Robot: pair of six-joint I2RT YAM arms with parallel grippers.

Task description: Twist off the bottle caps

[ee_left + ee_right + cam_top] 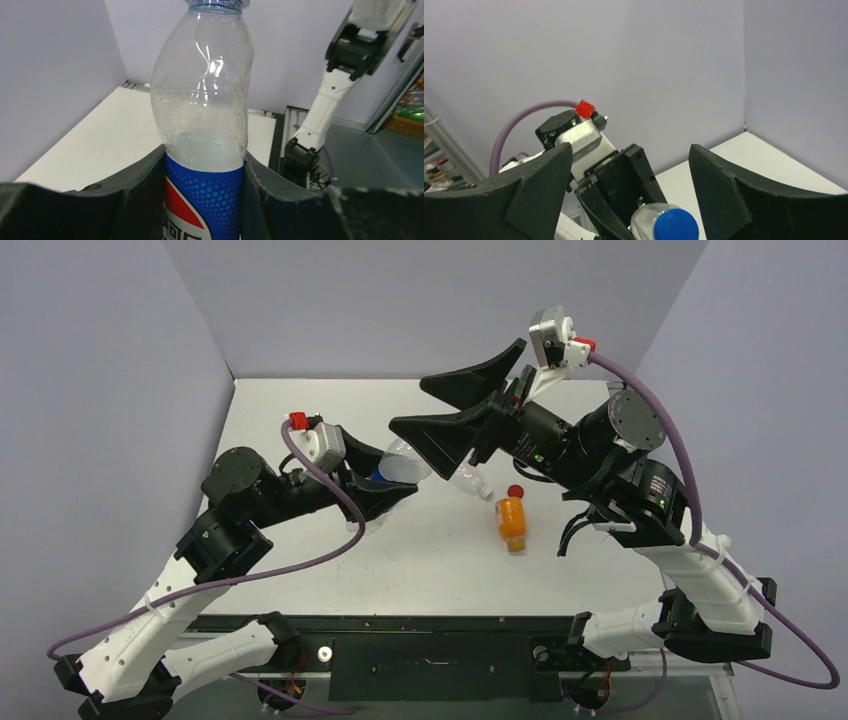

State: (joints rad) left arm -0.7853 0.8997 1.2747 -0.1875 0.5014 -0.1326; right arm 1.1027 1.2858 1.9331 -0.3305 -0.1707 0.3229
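On the left, the left tool (385,490) is clamped on the Pepsi bottle (398,468), its black fingers (135,200) pressed against both sides of the blue label. It holds the bottle up off the white worktop (300,440), tilted with the neck towards the other arm. From the left wrist, the clear upper half of the bottle rises straight out of the grip, dented and misted inside, and its top runs off the picture.

Moving right, the right tool (408,404) hangs in the air over the bottle's top end with its two broad fingers spread wide and gripping nothing. Its own camera looks down at the blue cap (676,225), screwed onto the bottle and sitting in the gap between the fingers, touching neither.

Under that tool, a clear unlabelled bottle (468,480) lies on its side on the worktop. Just right of it is the orange bottle (512,525), its red cap (515,491) off by its base and its neck pointing to the near edge. Neither tool is touching either of these two.
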